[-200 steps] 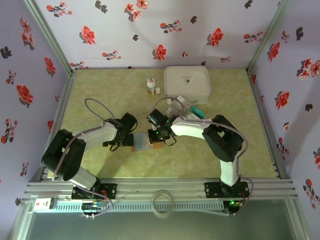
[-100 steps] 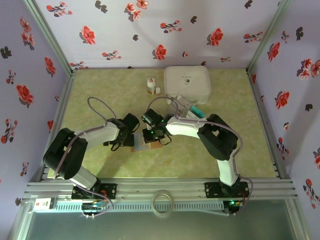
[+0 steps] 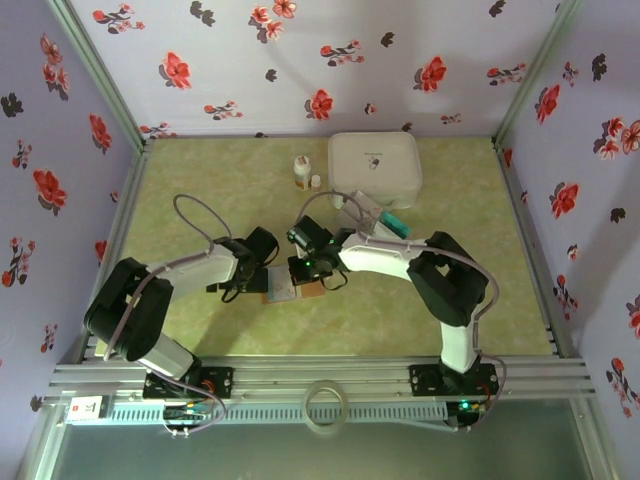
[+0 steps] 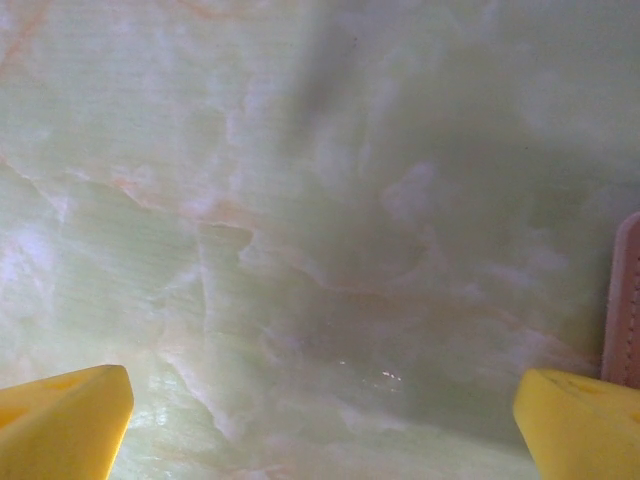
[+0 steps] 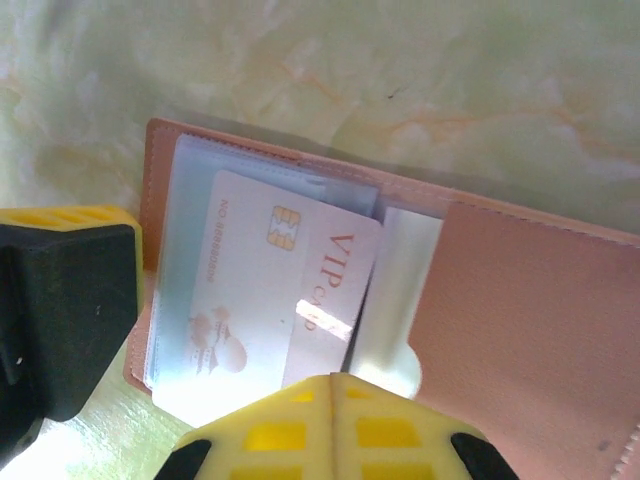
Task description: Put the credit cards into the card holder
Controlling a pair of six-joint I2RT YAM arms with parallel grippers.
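The small brown leather-like card holder (image 5: 520, 320) lies open on the green marble-patterned desk (image 4: 300, 180), a little below the centre of the overhead view. One white credit card (image 5: 270, 290) with a gold chip and "VIP" print rests on its clear sleeves, tilted and, as I judge, not fully pushed into a pocket. Some packages, white and teal, lie in a small heap just below the large white rounded box (image 3: 375, 165).

Both arms bend inward and meet over the card holder. The right gripper (image 5: 332, 398) is fully closed, with its tips at the lower edge of the white credit card. Whether it pinches the card or only pushes it, I cannot tell. The left gripper (image 4: 325, 425) is spread wide and holds nothing, and its finger at the right of the frame is just beside the card holder's edge.
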